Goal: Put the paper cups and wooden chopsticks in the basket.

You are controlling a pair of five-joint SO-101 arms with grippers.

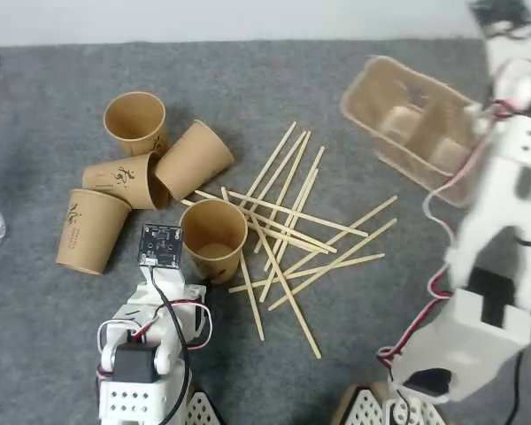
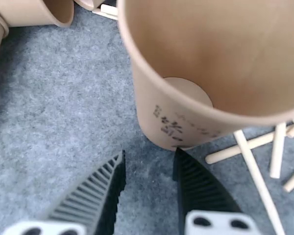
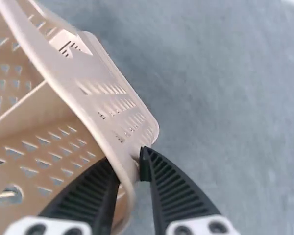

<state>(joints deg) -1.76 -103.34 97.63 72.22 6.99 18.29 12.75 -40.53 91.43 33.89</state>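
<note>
Just ahead of the left claw, parted narrowly and empty, an upright paper cup is found, with chopsticks beyond; the basket is gripped at its rim by the right claw.

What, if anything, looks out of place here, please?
The basket looks tipped up, its wall pinched by the right claw. Three paper cups lie on their sides, and the chopsticks are strewn in a crossed heap.

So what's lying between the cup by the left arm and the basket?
Scattered wooden chopsticks, criss-crossed on the grey carpet between paper cup and basket; the high view shows it.
</note>
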